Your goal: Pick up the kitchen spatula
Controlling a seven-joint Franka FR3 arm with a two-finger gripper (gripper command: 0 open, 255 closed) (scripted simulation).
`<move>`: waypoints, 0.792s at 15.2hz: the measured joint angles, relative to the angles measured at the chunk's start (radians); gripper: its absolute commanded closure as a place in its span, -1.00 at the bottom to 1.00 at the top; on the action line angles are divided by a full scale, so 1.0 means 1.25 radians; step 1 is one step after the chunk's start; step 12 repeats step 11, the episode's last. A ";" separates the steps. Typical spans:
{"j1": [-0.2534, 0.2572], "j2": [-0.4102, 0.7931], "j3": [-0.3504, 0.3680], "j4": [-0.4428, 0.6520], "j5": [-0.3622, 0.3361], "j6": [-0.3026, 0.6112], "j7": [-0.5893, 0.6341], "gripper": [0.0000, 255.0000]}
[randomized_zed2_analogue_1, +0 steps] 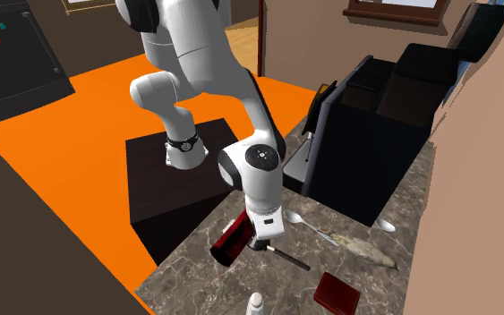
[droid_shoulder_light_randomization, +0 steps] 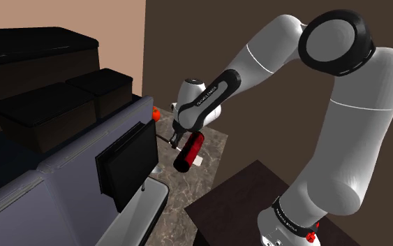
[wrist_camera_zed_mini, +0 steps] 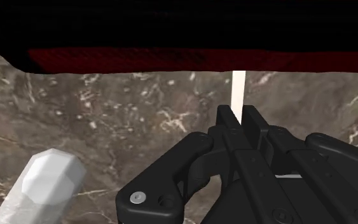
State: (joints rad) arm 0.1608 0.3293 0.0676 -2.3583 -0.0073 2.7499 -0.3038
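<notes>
Black gripper clamped on the thin pale shaft of the kitchen spatula, pale blade hanging over the marble counter, and with so narrow a hold it could swivel and slip!

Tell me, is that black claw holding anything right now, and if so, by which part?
Yes. The gripper is shut on the spatula, pinching its thin white shaft between the two fingers, close to the dark red cylinder.

The spatula is showing a white blade and dark handle; the desk is showing brown marbling with pale veins; the floor is showing orange.
</notes>
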 measured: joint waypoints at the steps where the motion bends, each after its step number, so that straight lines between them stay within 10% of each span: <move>1: 0.000 -0.009 0.001 -0.002 0.001 -0.007 0.000 1.00; 12: -0.005 -0.106 0.007 -0.005 0.012 -0.101 -0.006 1.00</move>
